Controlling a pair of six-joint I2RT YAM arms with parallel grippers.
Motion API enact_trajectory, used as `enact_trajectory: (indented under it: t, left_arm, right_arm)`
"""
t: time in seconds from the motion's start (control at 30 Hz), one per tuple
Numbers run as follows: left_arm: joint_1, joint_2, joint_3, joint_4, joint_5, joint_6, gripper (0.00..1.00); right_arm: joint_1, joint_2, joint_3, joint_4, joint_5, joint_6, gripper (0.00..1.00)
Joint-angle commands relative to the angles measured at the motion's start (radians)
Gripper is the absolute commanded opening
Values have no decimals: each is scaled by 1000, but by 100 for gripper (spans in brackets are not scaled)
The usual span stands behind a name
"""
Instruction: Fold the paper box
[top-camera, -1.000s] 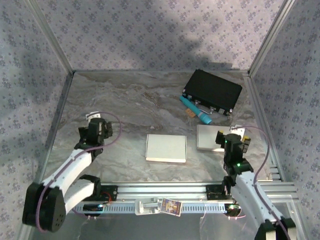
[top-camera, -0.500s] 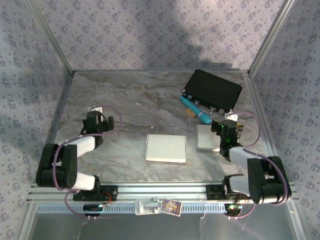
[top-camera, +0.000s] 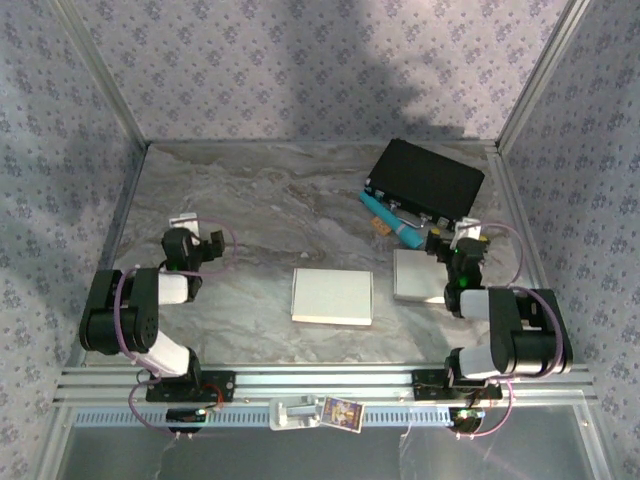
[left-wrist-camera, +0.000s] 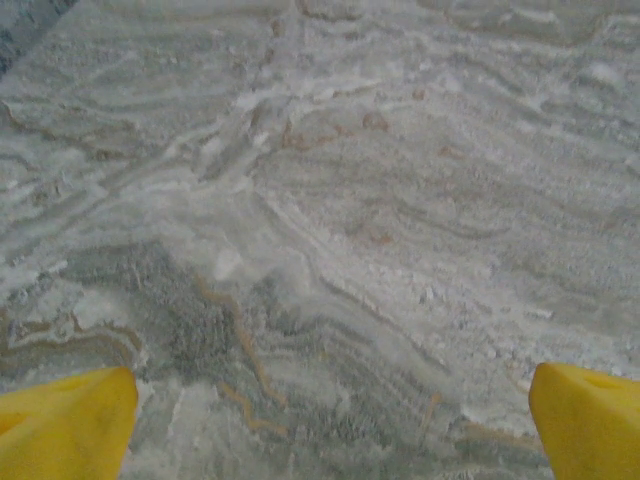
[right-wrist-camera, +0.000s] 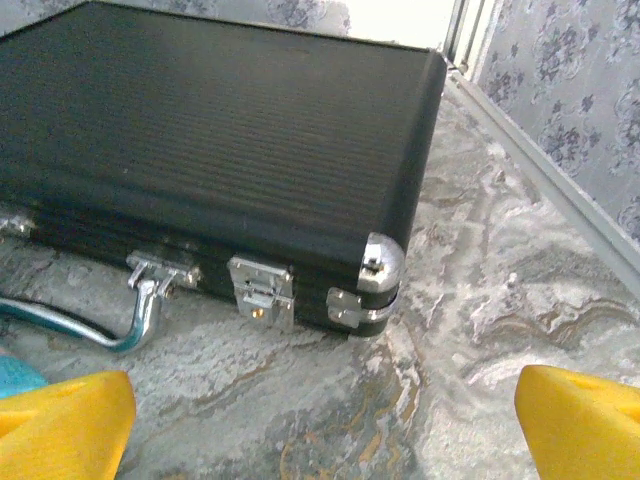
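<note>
Marble worktop (top-camera: 260, 200) is carrying everything. Black case (top-camera: 425, 183) is sitting at the far right, latches facing the arms. Paper box (top-camera: 332, 297) is lying flat mid-worktop between the two arms, nothing touching it. Second flat grey piece (top-camera: 415, 275) is lying just right of it. Teal tool (top-camera: 392, 220) is lying beside the case. Left pincer (left-wrist-camera: 328, 420) is hovering over bare marble, jaws wide apart, gripping nothing. Right pincer (right-wrist-camera: 325, 420) is facing the case, jaws wide apart, gripping nothing.

A grey marbled surface (top-camera: 260, 200) is enclosed by walls (top-camera: 250, 70) papered in a pale floral pattern; metal posts (top-camera: 103, 75) are set at the corners.
</note>
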Motion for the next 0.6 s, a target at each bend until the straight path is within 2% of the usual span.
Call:
enact_trajectory:
  t: [0.0, 0.03, 0.1, 0.13, 0.27, 0.57]
  left_arm:
    - [4, 2, 14, 73, 21, 11, 100]
    - [4, 1, 16, 69, 20, 11, 100]
    - [4, 2, 16, 69, 20, 11, 100]
    - [5, 2, 16, 70, 19, 11, 100]
    - [1, 1, 15, 72, 16, 14, 100]
    - [-6, 2, 18, 66, 9, 20, 100]
  right_arm:
    - [-4, 73, -21, 161, -18, -8, 99]
    - [-4, 100, -7, 175, -19, -13, 99]
    - [-5, 78, 44, 41, -23, -10, 99]
    - [-4, 99, 52, 56, -20, -12, 99]
    - [24, 105, 131, -86, 60, -16, 99]
    - [24, 106, 123, -60, 55, -19, 99]
